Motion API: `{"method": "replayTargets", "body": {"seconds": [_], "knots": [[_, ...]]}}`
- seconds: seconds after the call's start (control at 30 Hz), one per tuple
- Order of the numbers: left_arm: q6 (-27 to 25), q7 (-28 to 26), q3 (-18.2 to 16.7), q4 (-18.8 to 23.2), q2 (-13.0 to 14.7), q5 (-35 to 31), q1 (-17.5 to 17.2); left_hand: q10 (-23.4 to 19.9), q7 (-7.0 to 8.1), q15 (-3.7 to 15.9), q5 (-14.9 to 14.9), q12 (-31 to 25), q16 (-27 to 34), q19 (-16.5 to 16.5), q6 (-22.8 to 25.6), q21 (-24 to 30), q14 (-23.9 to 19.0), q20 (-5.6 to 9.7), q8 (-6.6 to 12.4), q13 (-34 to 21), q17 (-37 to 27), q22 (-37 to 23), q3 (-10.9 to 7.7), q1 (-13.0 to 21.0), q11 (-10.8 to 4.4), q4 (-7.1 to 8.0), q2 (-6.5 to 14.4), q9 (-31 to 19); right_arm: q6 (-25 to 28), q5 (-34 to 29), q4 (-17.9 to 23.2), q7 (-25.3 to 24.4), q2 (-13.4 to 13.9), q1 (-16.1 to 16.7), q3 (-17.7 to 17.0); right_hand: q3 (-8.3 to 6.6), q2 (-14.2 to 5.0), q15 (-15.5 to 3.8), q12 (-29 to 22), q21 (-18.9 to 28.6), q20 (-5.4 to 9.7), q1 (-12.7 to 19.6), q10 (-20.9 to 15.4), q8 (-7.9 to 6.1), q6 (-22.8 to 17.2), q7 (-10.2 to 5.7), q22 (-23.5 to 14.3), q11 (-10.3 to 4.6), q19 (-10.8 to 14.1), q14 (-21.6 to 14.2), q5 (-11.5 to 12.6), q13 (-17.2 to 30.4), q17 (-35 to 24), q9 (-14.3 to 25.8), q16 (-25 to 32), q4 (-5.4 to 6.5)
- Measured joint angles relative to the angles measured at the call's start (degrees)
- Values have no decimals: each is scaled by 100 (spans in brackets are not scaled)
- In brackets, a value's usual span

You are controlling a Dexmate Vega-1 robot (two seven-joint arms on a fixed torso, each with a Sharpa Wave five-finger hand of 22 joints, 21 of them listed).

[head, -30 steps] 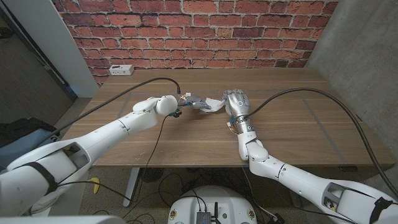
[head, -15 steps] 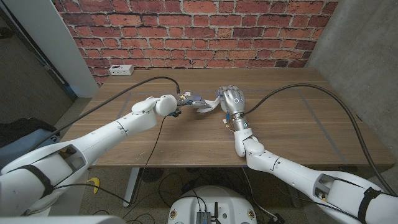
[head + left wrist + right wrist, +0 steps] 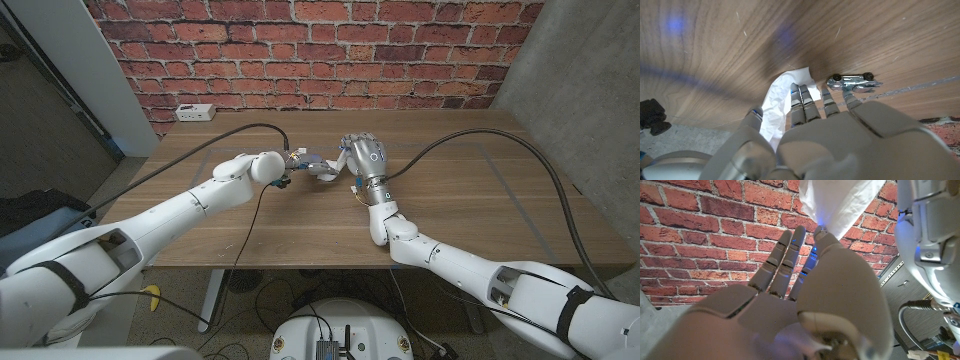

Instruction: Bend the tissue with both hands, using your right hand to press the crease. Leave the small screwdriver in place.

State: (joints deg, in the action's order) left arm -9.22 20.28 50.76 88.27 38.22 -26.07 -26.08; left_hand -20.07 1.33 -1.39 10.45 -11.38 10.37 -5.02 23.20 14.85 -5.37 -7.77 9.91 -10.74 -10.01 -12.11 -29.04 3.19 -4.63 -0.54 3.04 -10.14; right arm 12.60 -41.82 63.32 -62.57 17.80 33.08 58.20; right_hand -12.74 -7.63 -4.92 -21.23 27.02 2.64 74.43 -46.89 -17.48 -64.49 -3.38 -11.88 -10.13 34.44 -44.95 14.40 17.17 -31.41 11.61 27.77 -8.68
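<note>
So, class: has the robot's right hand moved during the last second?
Yes. The right hand has moved left across the table, towards the left hand and the power strip by the wall.

right robot hand [image 3: 805, 310], tissue [image 3: 840, 202] (white), brick wall [image 3: 700, 225]

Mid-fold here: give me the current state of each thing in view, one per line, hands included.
tissue: white, partly lifted off the table, held between both hands, fold not yet pressed.
left hand: fingers on the tissue, gripping it.
right hand: raised, holding the tissue's other edge.
small toy car: lying on the table beside the left hand's fingers, untouched.
white power strip: lying at the table's far left edge.
</note>
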Motion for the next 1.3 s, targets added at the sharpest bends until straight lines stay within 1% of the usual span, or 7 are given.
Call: {"method": "replayTargets", "body": {"seconds": [0.43, 0.53, 0.9, 1.0, 1.1, 1.17, 1.3], "knots": [[4, 66, 48, -119, -22, 64, 65, 20, -8, 5, 0, 22, 0, -12, -51, 0, 5, -12, 0, -5, 0, 0, 0, -23, -20, 0, -23, 0, -704, 587, -385, 221, -259, -148, 0, 88, -31, -106, 0, 235, -21, 31, 0, 44, 0, 0, -53, 0, 226, -390, -22, 26, -168, 0, 128, 42], [10, 66, 51, -136, -22, 81, 70, 50, 11, 5, 0, 22, 0, -12, -71, 0, 5, -12, 0, -7, 1, 0, 0, -23, -8, 0, -23, 1, -858, 759, -532, 308, -366, -197, -26, 135, -31, -156, 0, 331, -28, 31, 1, 77, 0, 0, -103, 0, 233, -524, -44, 26, -237, 0, 195, 88], [31, 39, 33, -128, 15, 125, 65, 66, -23, 5, 0, 44, 0, -23, -105, 0, 4, 0, 0, -7, 1, 1, 0, -23, -12, 0, -23, 2, -1179, 1228, -1024, 696, -638, -380, -38, 158, -31, -218, 0, 463, -28, 30, 1, 88, 0, 0, -181, 0, 233, -688, -44, 53, -348, 27, 239, 111], [5, 22, 11, -86, 42, 127, 47, 133, -32, 5, 37, 44, 0, -23, -113, 0, 4, 0, 0, -7, 1, 1, 17, -23, 40, 16, -23, 2, -1193, 1290, -1089, 780, -672, -416, -15, 158, -31, -226, 0, 465, -15, 30, 1, 117, 0, 0, -186, 0, 219, -696, -66, 53, -352, 27, 239, 111], [-48, 1, -13, -3, 82, 115, 14, 181, -32, 5, 36, 44, 0, -23, -113, 0, 4, 0, 0, -6, 1, 1, 24, -25, 195, 23, -20, 2, -1190, 1336, -1119, 865, -681, -436, 5, 158, -31, -225, 0, 496, -29, 30, -3, 117, 1, 0, -186, 3, 188, -737, -66, 53, -379, 27, 239, 111], [-153, -44, -32, 65, 110, 66, -16, 201, -49, 5, 36, 43, 0, -23, -95, 0, 4, 0, 30, -10, 1, 0, 24, -61, 294, 23, 16, 2, -1168, 1348, -1138, 912, -683, -458, 32, 176, -31, -227, 0, 514, -29, 30, -30, 138, 1, 0, -186, 31, 188, -738, -66, 53, -386, 27, 239, 93], [-449, -164, -92, 251, 169, -53, -103, 185, -63, -57, 36, 37, 28, 48, -81, 23, -59, -19, 31, -24, 1, 0, 7, -90, 377, 75, 46, 2, -1090, 1351, -1133, 1010, -666, -480, 90, 179, -30, -246, 0, 541, -28, 30, -30, 138, 1, 0, -185, 31, 188, -757, -66, 59, -405, 27, 239, 91]]}}
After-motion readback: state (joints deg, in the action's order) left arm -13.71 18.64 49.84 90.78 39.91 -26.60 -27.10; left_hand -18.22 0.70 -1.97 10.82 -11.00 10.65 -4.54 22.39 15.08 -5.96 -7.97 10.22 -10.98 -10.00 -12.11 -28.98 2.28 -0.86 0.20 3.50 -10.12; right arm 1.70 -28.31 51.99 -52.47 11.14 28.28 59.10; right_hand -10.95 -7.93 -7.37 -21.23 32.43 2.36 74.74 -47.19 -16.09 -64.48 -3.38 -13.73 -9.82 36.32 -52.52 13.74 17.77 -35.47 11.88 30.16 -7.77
